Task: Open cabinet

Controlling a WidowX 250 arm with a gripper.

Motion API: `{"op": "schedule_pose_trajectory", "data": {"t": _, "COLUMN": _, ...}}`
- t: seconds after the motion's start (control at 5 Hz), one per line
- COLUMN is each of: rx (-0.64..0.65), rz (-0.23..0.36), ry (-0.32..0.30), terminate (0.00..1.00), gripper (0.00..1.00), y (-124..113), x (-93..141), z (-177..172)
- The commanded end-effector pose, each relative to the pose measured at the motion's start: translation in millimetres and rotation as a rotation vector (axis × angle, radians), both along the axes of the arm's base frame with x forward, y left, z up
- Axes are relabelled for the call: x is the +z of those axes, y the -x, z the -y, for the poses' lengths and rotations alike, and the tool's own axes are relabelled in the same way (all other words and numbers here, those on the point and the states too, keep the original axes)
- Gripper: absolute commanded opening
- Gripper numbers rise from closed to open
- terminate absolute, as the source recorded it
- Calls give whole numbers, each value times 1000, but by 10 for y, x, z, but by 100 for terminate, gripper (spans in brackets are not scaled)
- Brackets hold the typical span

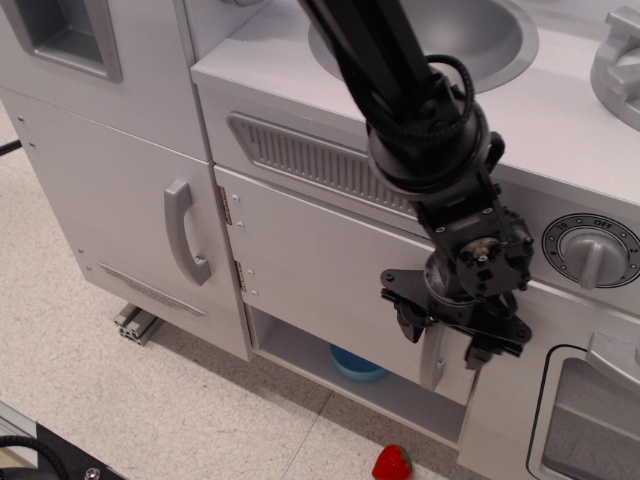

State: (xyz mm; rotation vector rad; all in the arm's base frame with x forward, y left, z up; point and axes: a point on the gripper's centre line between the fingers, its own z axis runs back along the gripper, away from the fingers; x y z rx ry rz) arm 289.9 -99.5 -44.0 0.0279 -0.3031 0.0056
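The cabinet door [320,280] is a wide pale grey-white panel under the sink, with small metal hinges [226,205] on its left edge. Its vertical grey loop handle [434,360] is near the right edge. The door is shut, with an open shelf space below it. My black gripper [442,338] hangs in front of the handle, open, one finger on each side of the handle's upper part. The arm hides the door's upper right corner.
A taller narrow door with a grey handle [183,232] stands to the left. A dial [592,248] and a windowed oven panel [590,420] are at the right. A blue bowl [352,364] sits in the open shelf space below the cabinet door. A red strawberry [392,463] lies on the floor.
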Motion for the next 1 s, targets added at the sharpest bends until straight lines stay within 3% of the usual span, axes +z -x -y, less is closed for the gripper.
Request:
{"op": "schedule_pose_trajectory", "data": {"t": 0.0, "rx": 7, "rz": 51, "ry": 41, "terminate": 0, "gripper": 0, "y": -74, "x": 92, "z": 22}}
{"op": "schedule_pose_trajectory", "data": {"t": 0.2, "rx": -13, "rz": 39, "ry": 45, "terminate": 0, "gripper": 0, "y": 63, "x": 109, "z": -43}}
{"op": "schedule_pose_trajectory", "data": {"t": 0.6, "rx": -121, "rz": -8, "ry": 24, "terminate": 0, "gripper": 0, "y": 617, "x": 268, "z": -435}}
{"op": "schedule_pose_trajectory", "data": {"t": 0.8, "rx": -155, "rz": -52, "ry": -12, "terminate": 0, "gripper": 100, "y": 710, "x": 461, "z": -597}}
